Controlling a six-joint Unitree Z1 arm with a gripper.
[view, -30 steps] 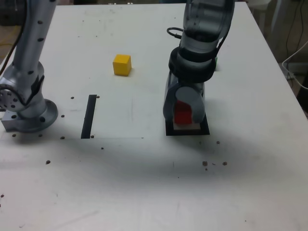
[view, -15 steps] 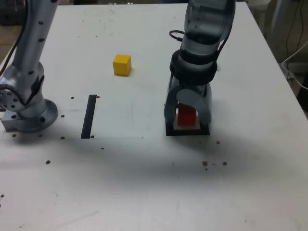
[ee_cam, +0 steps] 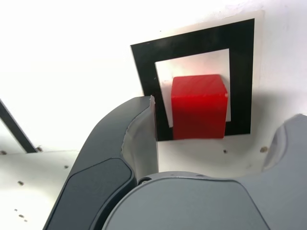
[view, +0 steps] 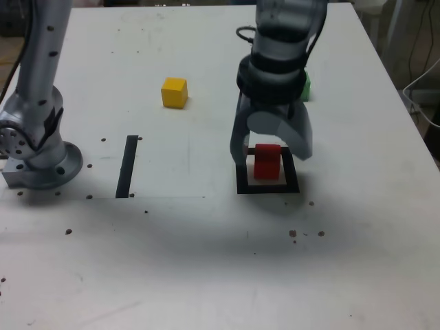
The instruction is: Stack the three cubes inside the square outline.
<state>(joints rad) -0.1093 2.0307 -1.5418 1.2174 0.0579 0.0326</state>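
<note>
Right, we see our claw (view: 271,155) released, its jaws spread wide and holding nothing, hovering above the table (view: 179,261). Just below the claw, the red cube (view: 267,162) sits inside the square outline (view: 291,187), on its white centre. To the claw's left in the exterior view, well apart from it, we have the yellow cube (view: 174,93) resting on the table, with the black strip (view: 127,166) lower down on that same side. Behind the claw, we spot the green cube (view: 306,88), partly hidden by the arm (view: 280,55).
</note>
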